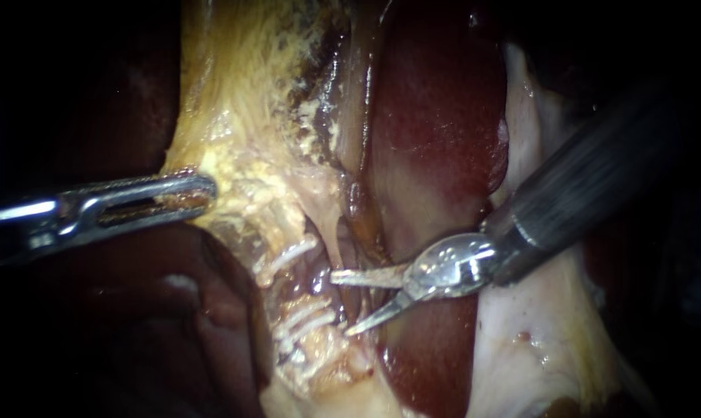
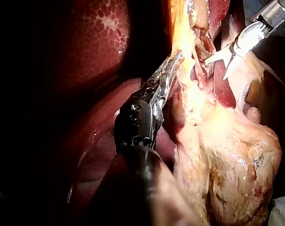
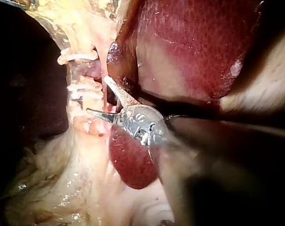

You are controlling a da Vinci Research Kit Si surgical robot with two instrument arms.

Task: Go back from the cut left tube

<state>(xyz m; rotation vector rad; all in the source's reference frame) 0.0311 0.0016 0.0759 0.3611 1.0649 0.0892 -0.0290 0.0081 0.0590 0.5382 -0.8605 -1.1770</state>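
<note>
A pale tube (image 1: pixel 292 288) runs down the middle and carries white clips, an upper one (image 1: pixel 286 258) and a lower group (image 1: pixel 307 319), with a reddish gap between them. My right instrument (image 1: pixel 341 303) has two thin blades standing open just right of that gap, holding nothing; the right wrist view shows the blades (image 3: pixel 96 94) apart beside the clips (image 3: pixel 85 89). My left instrument (image 1: pixel 189 193) is shut on the yellowish gallbladder tissue (image 1: pixel 242 116) and holds it taut to the left. It also shows in the left wrist view (image 2: pixel 173 63).
The dark red liver (image 1: pixel 435 116) lies behind and right of the tube, under my right instrument's shaft (image 1: pixel 590 186). Pale white tissue (image 1: pixel 536 348) spreads at the lower right. The bulk of the gallbladder (image 2: pixel 227 160) stretches up above my left instrument's jaw tips.
</note>
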